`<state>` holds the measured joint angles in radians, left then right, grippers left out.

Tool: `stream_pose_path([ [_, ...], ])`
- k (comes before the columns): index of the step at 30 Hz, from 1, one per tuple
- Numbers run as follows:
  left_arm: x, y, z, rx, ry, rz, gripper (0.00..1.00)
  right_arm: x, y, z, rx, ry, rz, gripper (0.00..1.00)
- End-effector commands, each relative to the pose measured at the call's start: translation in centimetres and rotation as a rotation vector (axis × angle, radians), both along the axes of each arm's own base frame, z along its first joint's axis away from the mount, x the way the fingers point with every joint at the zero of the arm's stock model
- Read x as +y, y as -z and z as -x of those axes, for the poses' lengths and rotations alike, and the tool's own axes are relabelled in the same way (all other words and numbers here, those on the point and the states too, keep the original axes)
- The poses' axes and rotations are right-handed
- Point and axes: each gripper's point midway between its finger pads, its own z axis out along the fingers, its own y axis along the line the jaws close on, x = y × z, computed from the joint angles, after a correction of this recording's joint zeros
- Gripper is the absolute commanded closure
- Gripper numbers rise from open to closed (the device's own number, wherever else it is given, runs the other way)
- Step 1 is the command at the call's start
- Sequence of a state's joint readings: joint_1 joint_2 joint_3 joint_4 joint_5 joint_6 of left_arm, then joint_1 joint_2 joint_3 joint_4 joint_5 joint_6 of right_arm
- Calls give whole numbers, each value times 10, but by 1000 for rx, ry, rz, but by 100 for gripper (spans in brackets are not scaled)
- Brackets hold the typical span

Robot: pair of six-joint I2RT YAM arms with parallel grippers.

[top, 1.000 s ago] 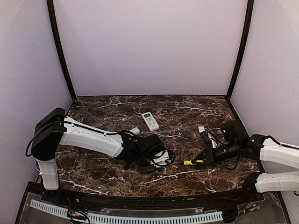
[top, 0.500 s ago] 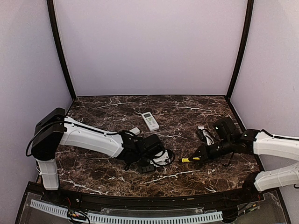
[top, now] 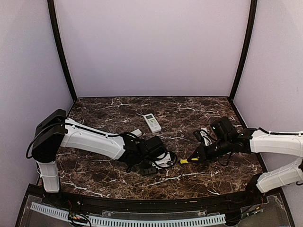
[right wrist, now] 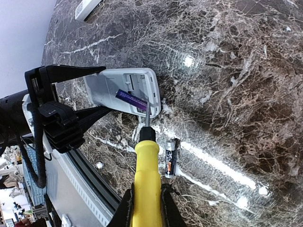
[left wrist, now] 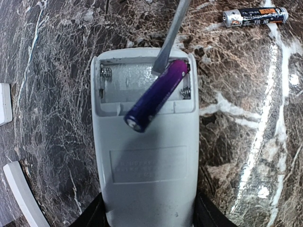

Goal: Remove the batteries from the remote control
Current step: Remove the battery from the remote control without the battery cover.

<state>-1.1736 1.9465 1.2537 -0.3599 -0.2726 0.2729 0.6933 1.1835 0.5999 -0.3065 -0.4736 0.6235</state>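
With the remote [left wrist: 147, 165] clamped in the left gripper [left wrist: 147, 216] and the screwdriver [right wrist: 146, 158] pinched in the right gripper [right wrist: 147, 208], the tilted battery [left wrist: 158, 94] should be levered out gently, not flicked.

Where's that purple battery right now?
In the left wrist view, the purple battery lies slanted across the grey remote's open compartment, with the screwdriver tip at its far end.

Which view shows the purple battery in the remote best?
Left wrist view: the purple battery is large, tilted half out of the remote compartment. The right wrist view shows it small; the top view does not show it.
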Motion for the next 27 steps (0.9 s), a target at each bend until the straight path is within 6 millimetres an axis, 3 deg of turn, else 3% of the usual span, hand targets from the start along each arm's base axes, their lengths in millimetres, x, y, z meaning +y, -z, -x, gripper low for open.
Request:
stream_pose_path([
  [1, 19, 19, 4, 31, -6, -86, 71, 16, -12, -9, -40, -47, -38, 100],
  [15, 20, 22, 4, 32, -11, -99, 71, 14, -10, 16, 44, -122, -58, 100],
  [27, 21, 23, 3, 31, -15, -107, 71, 2, -4, 22, 62, -89, -11, 100],
])
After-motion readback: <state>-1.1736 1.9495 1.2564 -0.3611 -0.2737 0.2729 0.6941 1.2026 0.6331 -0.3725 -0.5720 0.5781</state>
